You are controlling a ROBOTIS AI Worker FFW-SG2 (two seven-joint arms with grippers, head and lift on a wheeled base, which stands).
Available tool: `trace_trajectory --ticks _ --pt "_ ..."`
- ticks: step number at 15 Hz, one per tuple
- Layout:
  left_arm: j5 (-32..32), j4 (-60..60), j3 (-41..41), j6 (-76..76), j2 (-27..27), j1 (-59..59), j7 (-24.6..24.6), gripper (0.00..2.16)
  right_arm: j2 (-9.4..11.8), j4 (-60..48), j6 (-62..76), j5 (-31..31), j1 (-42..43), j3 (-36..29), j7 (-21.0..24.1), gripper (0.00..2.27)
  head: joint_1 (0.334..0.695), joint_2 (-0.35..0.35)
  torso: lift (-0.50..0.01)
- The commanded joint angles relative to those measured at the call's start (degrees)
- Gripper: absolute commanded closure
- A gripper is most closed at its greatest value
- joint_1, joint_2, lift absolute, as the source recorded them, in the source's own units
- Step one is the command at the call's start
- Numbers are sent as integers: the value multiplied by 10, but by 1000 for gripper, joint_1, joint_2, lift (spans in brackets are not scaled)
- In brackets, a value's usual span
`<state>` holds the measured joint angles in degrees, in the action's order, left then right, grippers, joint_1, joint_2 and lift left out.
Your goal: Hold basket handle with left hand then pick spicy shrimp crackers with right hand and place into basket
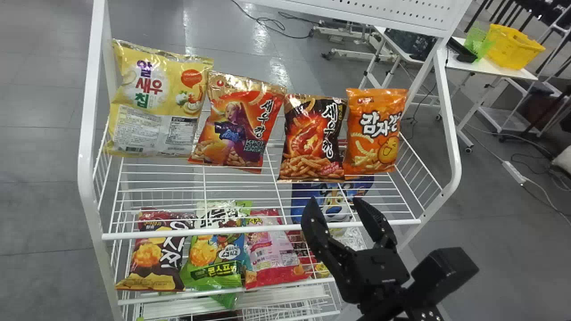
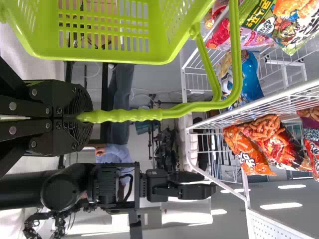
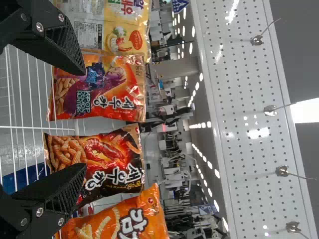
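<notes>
Head view | right gripper (image 1: 335, 203) wide | orange bag (image 1: 374, 133) beside spicy shrimp crackers (image 1: 311, 138) | left gripper (image 2: 81, 118) clamps handle (image 2: 132, 115)

Korean lettering on yellow bag (image 1: 156, 102), red bag (image 1: 241, 120), black bag (image 1: 312, 138), orange bag (image 1: 377, 129).

Black spicy shrimp crackers (image 1: 311, 141), shelved upright; green basket (image 2: 107, 57)

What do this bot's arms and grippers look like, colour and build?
Right gripper: black, tapered fingers, cross-ridged inner faces, silver screws. Left gripper: also black, with ridged faces and silver screws. Right arm: black too, mixing rounded housings with boxy segments.
</notes>
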<state>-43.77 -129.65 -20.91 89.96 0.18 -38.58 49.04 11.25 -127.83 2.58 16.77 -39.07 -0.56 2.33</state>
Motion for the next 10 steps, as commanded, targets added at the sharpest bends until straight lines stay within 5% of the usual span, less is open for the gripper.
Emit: trace_trajectory --ticks 1,10 --pt "2 -1 1 1 -3 0 0 1892 -2 22 -48 -1 44 -9 0 178 695 -343 -37" --pt "4 -10 10 1 -3 2 -8 1892 -2 86 -141 -8 160 -59 -2 181 695 -350 -37"
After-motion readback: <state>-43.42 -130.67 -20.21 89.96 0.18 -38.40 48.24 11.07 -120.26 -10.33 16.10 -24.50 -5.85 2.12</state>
